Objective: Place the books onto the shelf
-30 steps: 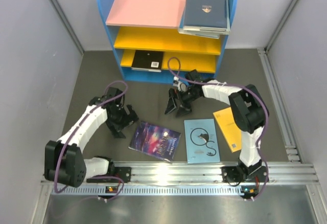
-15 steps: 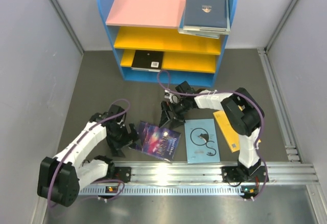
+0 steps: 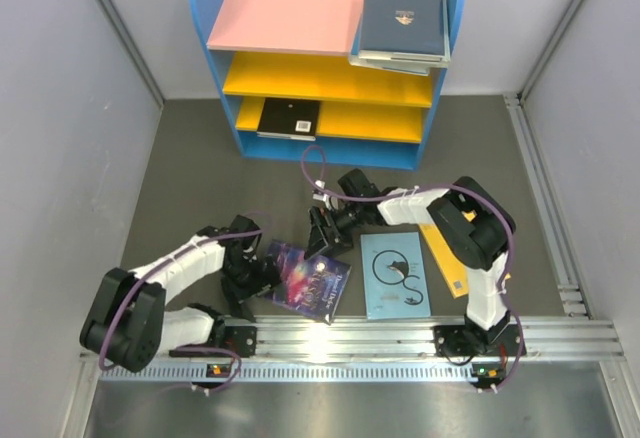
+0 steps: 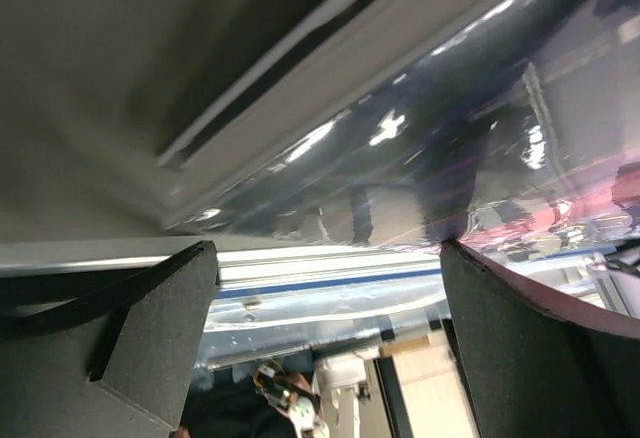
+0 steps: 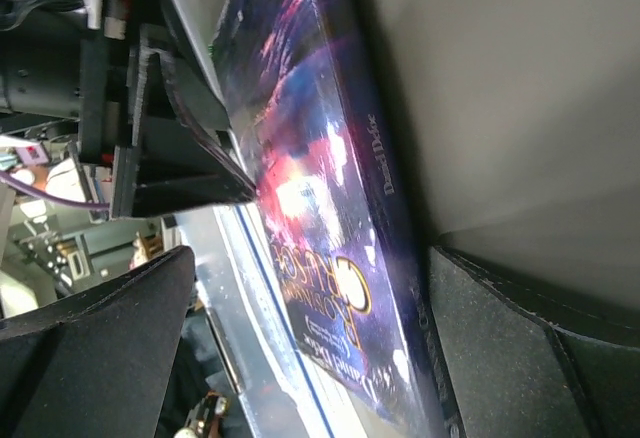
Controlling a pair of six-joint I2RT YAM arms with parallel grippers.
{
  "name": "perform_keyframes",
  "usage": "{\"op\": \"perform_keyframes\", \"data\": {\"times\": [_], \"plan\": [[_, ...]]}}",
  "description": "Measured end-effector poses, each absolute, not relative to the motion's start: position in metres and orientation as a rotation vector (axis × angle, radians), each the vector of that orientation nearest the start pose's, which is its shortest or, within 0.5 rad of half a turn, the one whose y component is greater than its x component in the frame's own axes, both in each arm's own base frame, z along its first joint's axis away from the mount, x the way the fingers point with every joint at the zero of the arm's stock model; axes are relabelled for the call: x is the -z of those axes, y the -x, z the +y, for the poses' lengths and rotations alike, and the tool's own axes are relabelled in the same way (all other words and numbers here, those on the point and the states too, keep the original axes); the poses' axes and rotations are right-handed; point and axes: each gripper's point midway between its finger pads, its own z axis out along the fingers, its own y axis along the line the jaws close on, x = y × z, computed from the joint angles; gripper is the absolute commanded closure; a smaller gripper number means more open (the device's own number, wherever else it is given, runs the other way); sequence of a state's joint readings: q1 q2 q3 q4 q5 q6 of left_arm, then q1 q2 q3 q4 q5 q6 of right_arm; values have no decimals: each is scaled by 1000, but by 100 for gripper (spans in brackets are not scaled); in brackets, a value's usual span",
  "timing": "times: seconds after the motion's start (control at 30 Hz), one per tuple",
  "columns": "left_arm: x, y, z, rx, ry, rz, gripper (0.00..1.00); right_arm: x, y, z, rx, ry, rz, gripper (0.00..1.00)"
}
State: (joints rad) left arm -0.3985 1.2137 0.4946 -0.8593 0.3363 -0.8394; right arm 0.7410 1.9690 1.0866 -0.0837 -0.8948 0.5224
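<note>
The purple galaxy book (image 3: 310, 280) lies flat near the front rail. My left gripper (image 3: 256, 272) is open at its left edge; in the left wrist view its glossy cover (image 4: 450, 148) fills the top, reaching the fingertips (image 4: 150, 328) of that gripper (image 4: 330, 343). My right gripper (image 3: 326, 230) is open at the book's far edge, and the cover (image 5: 330, 218) runs between its open jaws (image 5: 310, 353), the spine beside one finger (image 5: 520, 358). A light blue book (image 3: 393, 275) and a yellow-orange book (image 3: 447, 255) lie to the right. The shelf (image 3: 285, 20) carries a navy-topped stack (image 3: 403, 18) and a black book (image 3: 290, 118).
The aluminium rail (image 3: 340, 336) runs along the near edge, just in front of the purple book. Grey walls close in on the left and right. The right arm's forearm crosses above the yellow-orange book. My left gripper also shows in the right wrist view (image 5: 170, 158), beside the book.
Both grippers have closed in on the purple book: the left one swung right and toward the rail to its left edge, the right one moved left and nearer to its far edge.
</note>
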Motion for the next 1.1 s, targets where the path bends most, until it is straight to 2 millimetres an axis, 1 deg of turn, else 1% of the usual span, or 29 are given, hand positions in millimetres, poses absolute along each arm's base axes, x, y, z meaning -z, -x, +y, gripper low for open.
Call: {"op": "perform_keyframes", "data": {"times": [0.13, 0.23, 0.3, 0.33, 0.4, 0.43, 0.5, 0.53, 0.57, 0.6, 0.63, 0.7, 0.77, 0.8, 0.87, 0.9, 0.97, 1.03, 1.1], "plan": [[-15, -81, -139, 523, 732, 3263, 2, -48, -180, 381, -1623, 760, 2660, 0], [-16, -84, -143, 539, 728, 3279, 3, -48, -171, 386, -1663, 813, 2639, 0], [-17, -85, -145, 543, 722, 3286, 4, -48, -163, 389, -1688, 846, 2635, 5], [-17, -87, -147, 547, 721, 3292, 4, -48, -160, 389, -1693, 857, 2634, 19], [-18, -89, -149, 552, 719, 3300, 4, -45, -157, 390, -1679, 880, 2632, 34], [-19, -91, -150, 554, 717, 3302, 4, -41, -156, 389, -1672, 883, 2638, 48], [-21, -96, -152, 558, 704, 3289, 4, -32, -150, 383, -1661, 880, 2677, 65], [-22, -100, -153, 557, 695, 3273, 4, -27, -146, 381, -1661, 872, 2706, 82], [-23, -106, -153, 550, 684, 3250, 4, -24, -141, 378, -1667, 870, 2731, 92], [-25, -109, -152, 535, 682, 3233, 4, -23, -134, 376, -1695, 872, 2751, 100], [-27, -111, -150, 519, 680, 3219, 2, -25, -129, 374, -1734, 879, 2756, 100], [-32, -117, -146, 484, 673, 3177, 1, -28, -126, 375, -1767, 894, 2743, 100], [-38, -130, -139, 429, 670, 3106, 1, -32, -124, 376, -1780, 888, 2747, 100], [-42, -140, -137, 417, 667, 3054, 1, -35, -122, 376, -1778, 888, 2745, 100], [-64, -177, -138, 448, 650, 2890, 1, -41, -118, 375, -1759, 883, 2738, 100], [-80, -196, -138, 479, 645, 2802, 1, -46, -118, 374, -1750, 868, 2736, 100], [-113, -225, -137, 549, 644, 2639, 1, -57, -120, 372, -1734, 815, 2736, 100], [-137, -238, -133, 593, 652, 2537, 1, -69, -125, 370, -1726, 732, 2743, 100], [-155, -245, -128, 622, 665, 2467, 1, -84, -141, 371, -1712, 615, 2731, 100]]}}
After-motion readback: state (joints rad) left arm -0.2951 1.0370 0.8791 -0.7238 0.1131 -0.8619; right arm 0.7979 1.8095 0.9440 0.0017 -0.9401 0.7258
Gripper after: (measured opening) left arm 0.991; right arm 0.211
